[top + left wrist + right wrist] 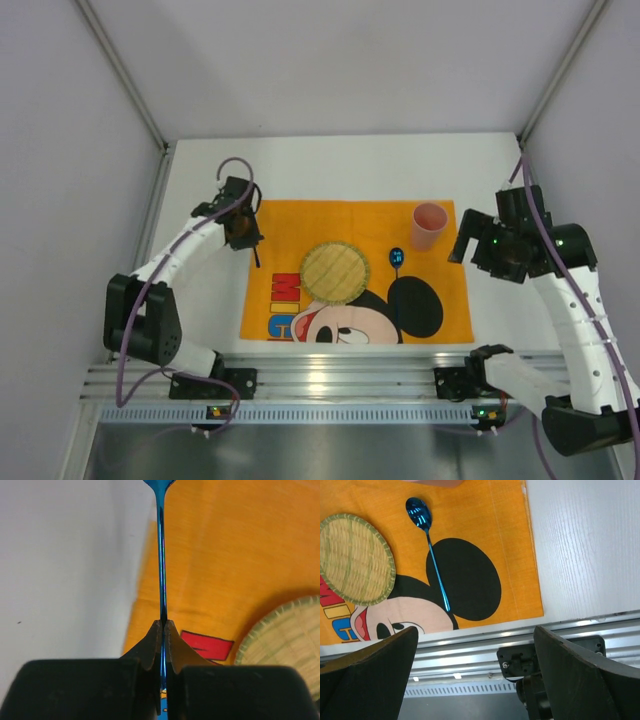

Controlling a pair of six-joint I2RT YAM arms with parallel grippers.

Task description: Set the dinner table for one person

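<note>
Nearest me, just past the metal rail (330,378), the orange cloth mat (300,225) lay on the white dinner table (330,165), which ran on bare to the far wall. The left gripper (245,236) hung over the mat's left edge, jaws pinched tight on a thin blue utensil (255,257). The right gripper (463,248) sat off the mat's right edge, jaws spread wide and holding nothing.

I took the step in hand to be laying that utensil left of the round woven dish (336,272), to balance the blue spoon (397,258) lying on its right. To do it well, the arm should come down until the handle rests flat on the cloth, in line with the spoon and clear of the dish's rim, and only then let go. The grip was narrow, so a drop from any height would likely send the utensil skidding off the cloth. Farther back, the pink cup (430,226) stood near the mat's far right corner.

The left wrist camera gave what the overhead one could not: the fingers (150,647) meeting on the utensil (161,555), which ran straight out just inside the mat's border. Its head was cut off, so I couldn't tell fork from knife. The right wrist camera showed the spoon (431,550) whole, bowl pointing away, handle crossing the black cartoon ear. Only the overhead view took in both arms at once.
</note>
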